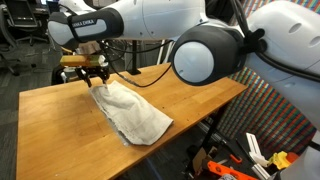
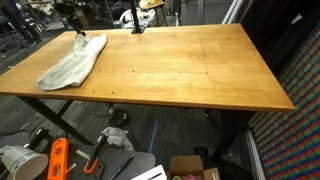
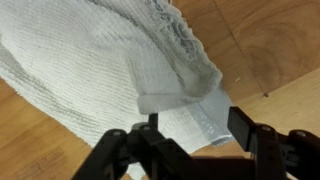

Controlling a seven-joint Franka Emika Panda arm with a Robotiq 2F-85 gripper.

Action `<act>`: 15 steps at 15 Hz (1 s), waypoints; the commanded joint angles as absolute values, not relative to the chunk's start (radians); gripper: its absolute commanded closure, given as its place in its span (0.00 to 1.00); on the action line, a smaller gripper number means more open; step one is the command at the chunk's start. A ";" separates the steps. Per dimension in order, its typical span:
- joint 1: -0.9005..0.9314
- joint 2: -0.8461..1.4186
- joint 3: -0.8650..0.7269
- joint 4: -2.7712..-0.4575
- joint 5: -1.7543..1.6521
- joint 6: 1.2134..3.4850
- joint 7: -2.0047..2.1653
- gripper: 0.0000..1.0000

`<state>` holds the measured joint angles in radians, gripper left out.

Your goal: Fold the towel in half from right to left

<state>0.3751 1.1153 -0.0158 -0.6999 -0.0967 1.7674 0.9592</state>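
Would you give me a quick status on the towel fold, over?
Gripper open, low over towel edge. Cloth doubled over, rumpled, on table. Nothing seen in the way.

Towel (image 3: 80,70) pale grey-white, finely ribbed weave; table (image 2: 190,65) honey-brown wood; fingers (image 3: 240,122) black.

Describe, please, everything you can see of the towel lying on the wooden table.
The towel is a thin, pale grey-white cloth of coarse woven texture, with a lacy-looking edge in the wrist view. It lies rumpled and doubled over on itself, not spread flat, near one corner of the wooden table, resting on the tabletop. One folded corner sits between the open jaws of the gripper, which hangs just above that end; whether they touch the cloth cannot be told.
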 commanded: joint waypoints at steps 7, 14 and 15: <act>0.381 1.180 -0.041 -0.597 -0.118 1.705 0.968 0.00; 0.384 1.147 -0.055 -0.575 -0.157 1.685 0.955 0.00; 0.385 1.151 -0.058 -0.572 -0.166 1.670 0.958 0.00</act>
